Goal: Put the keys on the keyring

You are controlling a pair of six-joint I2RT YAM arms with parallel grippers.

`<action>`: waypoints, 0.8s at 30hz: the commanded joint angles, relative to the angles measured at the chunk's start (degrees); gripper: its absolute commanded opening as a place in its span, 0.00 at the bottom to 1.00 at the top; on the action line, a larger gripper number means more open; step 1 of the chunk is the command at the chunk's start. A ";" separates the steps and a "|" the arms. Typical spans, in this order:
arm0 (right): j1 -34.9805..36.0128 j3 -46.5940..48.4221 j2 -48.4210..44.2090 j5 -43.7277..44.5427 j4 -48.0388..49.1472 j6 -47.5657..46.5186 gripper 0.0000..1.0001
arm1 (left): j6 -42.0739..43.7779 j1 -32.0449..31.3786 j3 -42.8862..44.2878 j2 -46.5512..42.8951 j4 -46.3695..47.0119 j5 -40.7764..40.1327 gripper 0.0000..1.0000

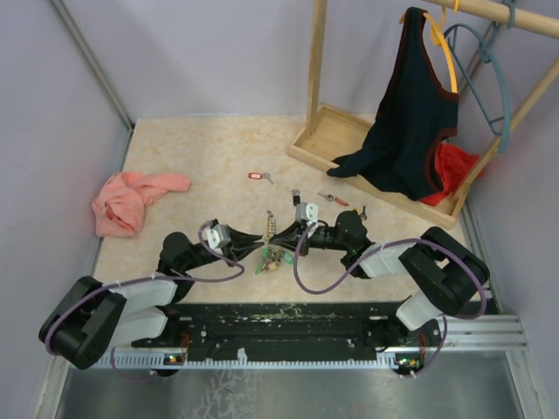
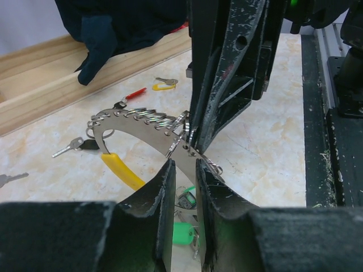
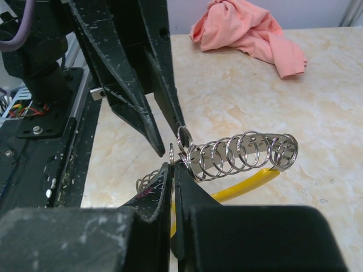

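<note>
The keyring point(image 2: 133, 122) is a curved flat silvery band carrying several small split rings and a yellow sleeve point(image 2: 122, 170). It is held well above the table between both grippers point(image 1: 271, 229). My left gripper point(image 2: 184, 170) is part open at the band, with green-tagged keys point(image 2: 186, 232) hanging below. My right gripper point(image 3: 177, 164) is shut on the band's end by a small split ring point(image 3: 184, 137). Loose keys lie on the table: a yellow-tagged one point(image 2: 163, 85), a red one point(image 2: 135, 93), a black one point(image 2: 79, 145) and a red-tagged one point(image 1: 256, 177).
A pink cloth point(image 1: 131, 199) lies at the left. A wooden rack base point(image 1: 327, 140) at the back right holds a dark vest point(image 1: 410, 113), a red cloth point(image 1: 450, 166) and a teal hanger point(image 1: 489, 70). The arms' black base rail point(image 1: 288, 319) runs along the near edge.
</note>
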 commanded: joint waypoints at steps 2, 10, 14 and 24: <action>-0.60 1.54 0.11 -4.46 4.90 0.46 0.00 | -1.44 0.37 2.24 0.81 1.72 -2.10 0.26; -0.61 2.21 0.27 -8.23 3.88 -0.26 0.00 | -3.85 0.38 4.79 3.20 1.98 -1.96 0.26; -0.61 2.48 0.16 -9.48 3.22 -1.05 0.00 | -6.21 0.38 5.89 4.40 2.30 -1.52 0.26; -2.18 -0.23 1.24 -3.43 16.69 3.21 0.00 | -10.91 0.37 7.35 9.49 3.98 3.38 0.31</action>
